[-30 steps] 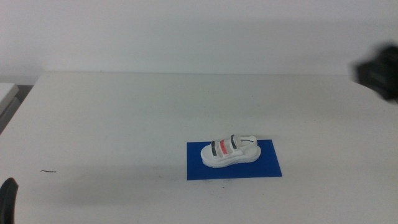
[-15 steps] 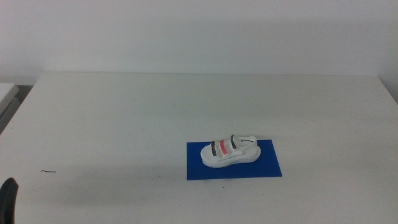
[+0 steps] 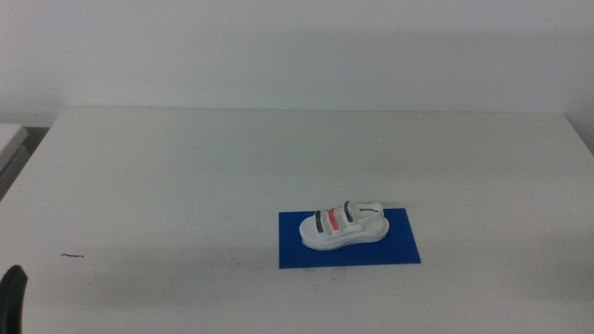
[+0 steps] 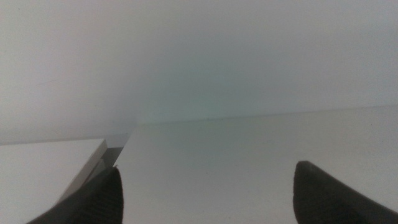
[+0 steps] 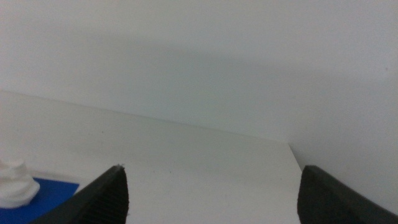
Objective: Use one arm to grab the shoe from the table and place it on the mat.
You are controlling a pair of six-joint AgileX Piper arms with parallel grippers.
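Note:
The small white shoe (image 3: 342,225) with two black straps and one red strap lies on its sole on the dark blue mat (image 3: 349,238), right of the white table's (image 3: 186,167) centre. In the right wrist view a part of the shoe (image 5: 13,182) and the mat's corner (image 5: 43,198) show. My right gripper (image 5: 211,199) is open and empty, out of the middle view. My left gripper (image 4: 205,196) is open and empty, waiting at the front left corner, where its tip (image 3: 11,297) shows.
A small dark mark (image 3: 72,255) lies on the table at the front left. A second white surface (image 3: 11,139) stands beyond the table's left edge. A white wall stands behind the table.
The right arm, seen blurred at the far right edge one second ago, has left the middle view. The shoe and mat have not moved.

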